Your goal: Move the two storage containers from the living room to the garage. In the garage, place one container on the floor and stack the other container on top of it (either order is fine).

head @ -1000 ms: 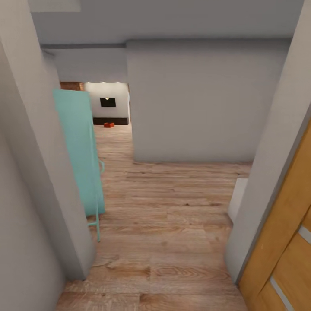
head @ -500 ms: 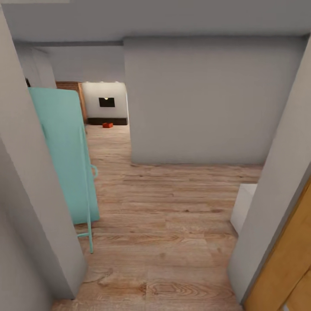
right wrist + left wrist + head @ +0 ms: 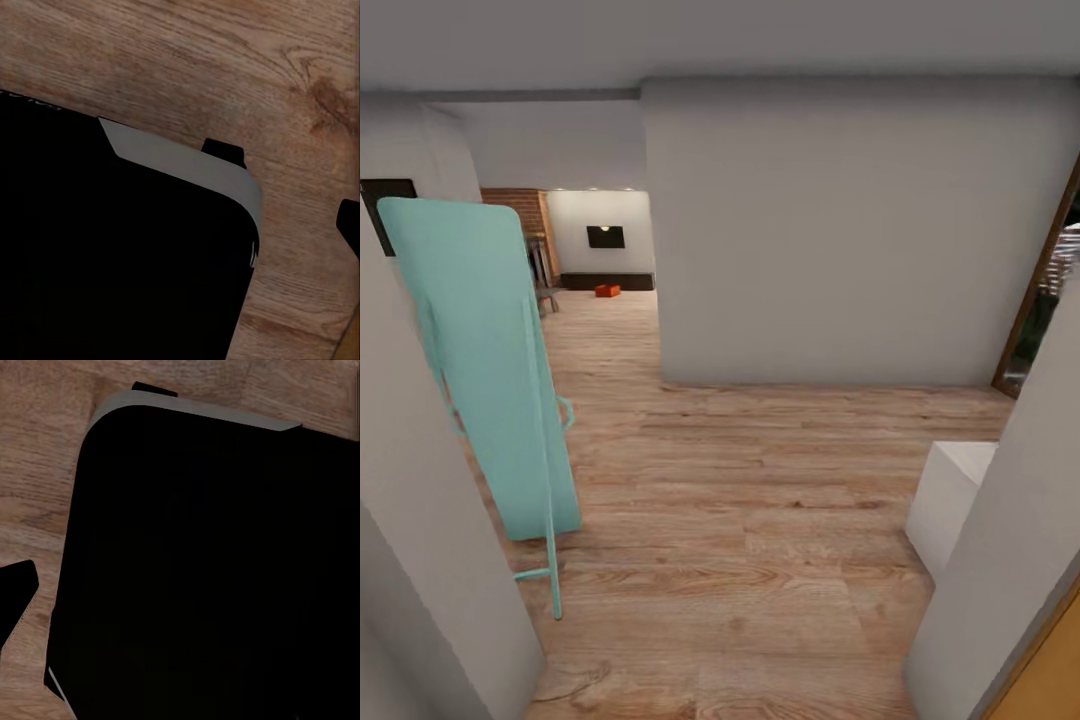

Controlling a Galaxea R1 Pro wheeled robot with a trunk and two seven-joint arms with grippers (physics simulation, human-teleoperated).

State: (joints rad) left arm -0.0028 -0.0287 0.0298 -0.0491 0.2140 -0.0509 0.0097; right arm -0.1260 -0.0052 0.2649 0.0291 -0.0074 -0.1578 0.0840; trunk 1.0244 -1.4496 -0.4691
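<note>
Head camera faces down a hallway; wrist cameras overlook wood floor (image 3: 225,67).

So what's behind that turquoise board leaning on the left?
Behind the turquoise board, wood floor runs to a far room with an orange-red container. The board hides the wall behind it.

You have no writing, label, brand, number or sign to read here: the grey walls (image 3: 840,230), the teal panel (image 3: 485,360) and the wood floor (image 3: 740,500) are all bare of text, and the black body (image 3: 210,570) under the right wrist carries pale lettering too cut off to read.
</note>
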